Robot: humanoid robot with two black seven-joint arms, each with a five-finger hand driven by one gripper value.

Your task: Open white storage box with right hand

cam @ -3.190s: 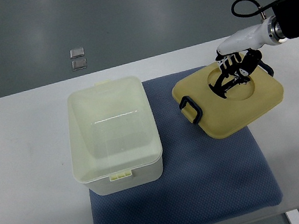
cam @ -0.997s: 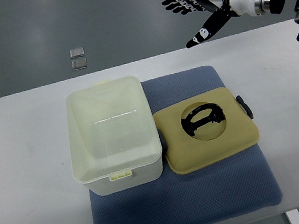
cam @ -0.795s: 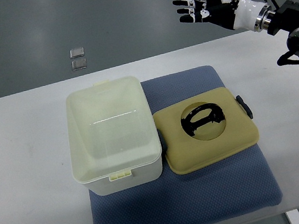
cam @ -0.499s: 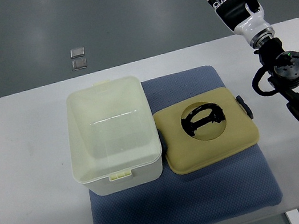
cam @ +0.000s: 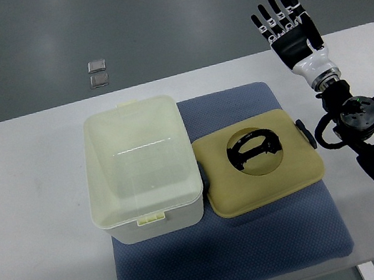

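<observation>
Right robot hand [cam: 289, 33] spread, empty, well apart from lid [cam: 259, 160] beside box [cam: 142, 166]

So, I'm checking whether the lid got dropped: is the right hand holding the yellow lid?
No, the right hand is raised with fingers spread, holding nothing, while the yellow lid lies on the blue mat.

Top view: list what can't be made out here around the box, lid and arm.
- Storage box contents: translucent walls and glare hide them.
- Two small squares on the floor: too small to identify.
- Arm behind the right hand: cut by the right edge.
- Lid underside: faces down onto the mat.
</observation>
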